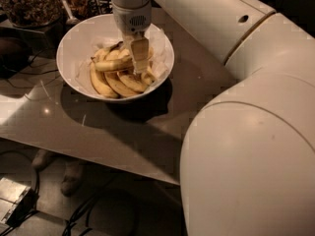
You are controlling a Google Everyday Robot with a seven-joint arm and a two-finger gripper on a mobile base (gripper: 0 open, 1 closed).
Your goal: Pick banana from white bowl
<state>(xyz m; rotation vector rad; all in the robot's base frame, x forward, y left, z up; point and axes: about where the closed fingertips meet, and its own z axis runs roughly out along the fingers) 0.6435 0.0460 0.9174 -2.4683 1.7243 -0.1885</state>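
Observation:
The white bowl [69, 53] stands on the table at the upper left. In it, the long, nearly straight yellow banana [110, 66] lies crosswise on top of a bunch of shorter curved bananas [118, 85]. My gripper [140, 58] reaches straight down into the bowl and sits at the right end of the long banana, covering that end. Whether it grips the banana is hidden.
My white arm [246, 132] fills the right side of the view. A dark container of brown nuts [29, 4] stands behind the bowl at the upper left. The grey table [98, 127] ends at a front edge, with cables [83, 215] and a grey box [12, 198] on the floor below.

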